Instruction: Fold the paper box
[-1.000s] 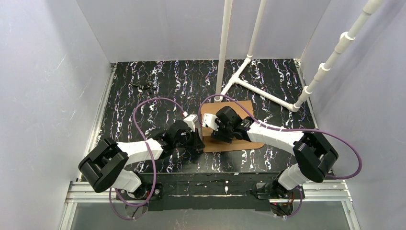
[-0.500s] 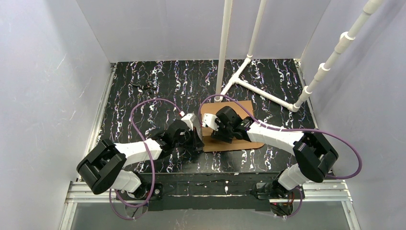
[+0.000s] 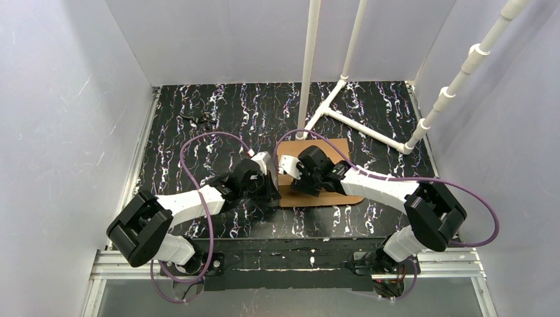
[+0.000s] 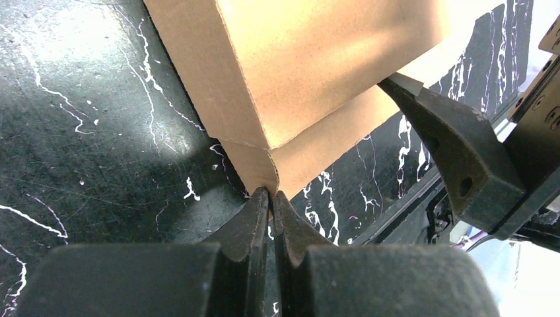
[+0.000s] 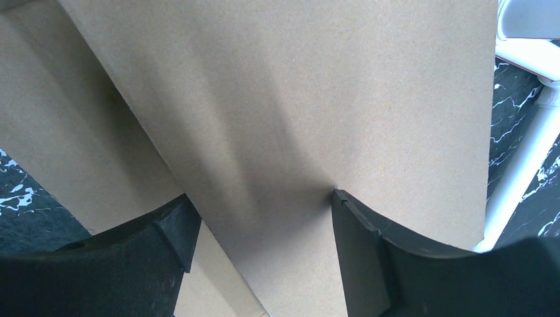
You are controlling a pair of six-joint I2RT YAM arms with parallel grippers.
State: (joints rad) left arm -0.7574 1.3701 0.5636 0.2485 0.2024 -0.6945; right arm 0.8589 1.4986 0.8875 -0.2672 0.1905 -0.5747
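Observation:
The paper box [image 3: 338,149] is brown cardboard lying on the black marbled table between both arms. In the left wrist view the paper box [image 4: 317,59] shows a raised side wall and a small corner tab. My left gripper [image 4: 271,193] is shut, its tips right against that tab at the box's near-left corner; I cannot tell whether the tab is pinched. From above, the left gripper [image 3: 272,191] sits at the box's left edge. My right gripper [image 5: 261,218] is open, its fingers spread over a bent panel of the paper box [image 5: 297,99]. Seen from above, the right gripper [image 3: 305,185] points down onto the box.
A white pipe frame [image 3: 360,125] stands on the table just behind the box, with upright posts and a slanted pipe to the right. A white pipe [image 5: 528,152] shows close by in the right wrist view. Small dark debris [image 3: 198,119] lies far left. Grey walls enclose the table.
The left arm has edged slightly forward and its cable loop has shifted. The right arm looks unchanged, but the box's near-left edge has shifted slightly.

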